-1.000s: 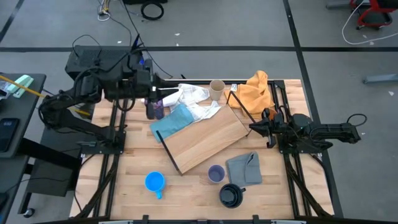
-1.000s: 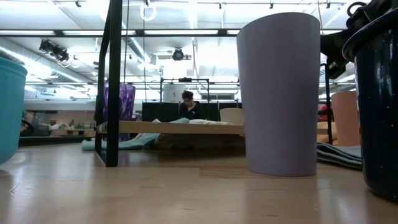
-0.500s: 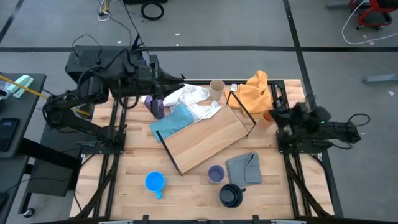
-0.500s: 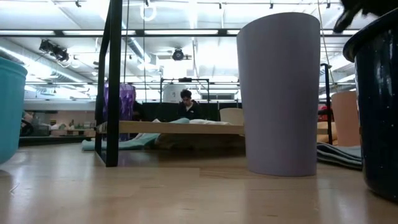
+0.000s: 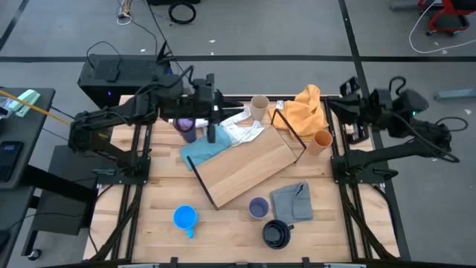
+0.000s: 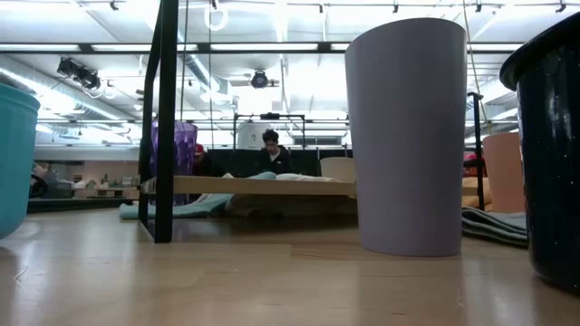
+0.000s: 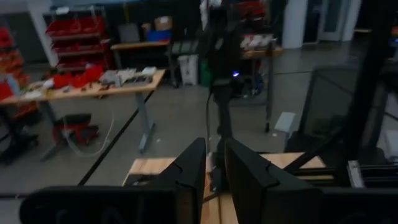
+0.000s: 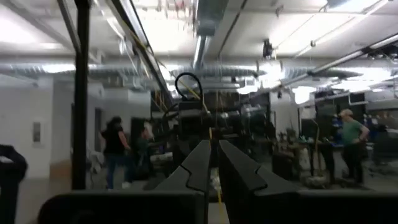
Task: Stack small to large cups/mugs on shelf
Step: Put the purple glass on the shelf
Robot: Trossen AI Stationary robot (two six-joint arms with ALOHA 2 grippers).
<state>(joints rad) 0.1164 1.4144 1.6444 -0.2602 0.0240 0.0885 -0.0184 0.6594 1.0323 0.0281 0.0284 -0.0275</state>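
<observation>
Right arm lifted off the orange cup
Left gripper (image 5: 211,134) narrow, empty, upper centre; right gripper (image 5: 346,88) narrow, withdrawn upper right, orange cup (image 5: 322,139) freed.

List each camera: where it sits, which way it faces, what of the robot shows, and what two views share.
High: overhead, straight down; both arms, light-wood shelf board.
Low: table-top height, level across; no arm, tall lavender cup.
Left wrist: on left arm, facing the room; left pincer nearly shut.
Right wrist: on right arm, facing the room; right pincer nearly shut.
Shared: high and low both show the lavender cup.
</observation>
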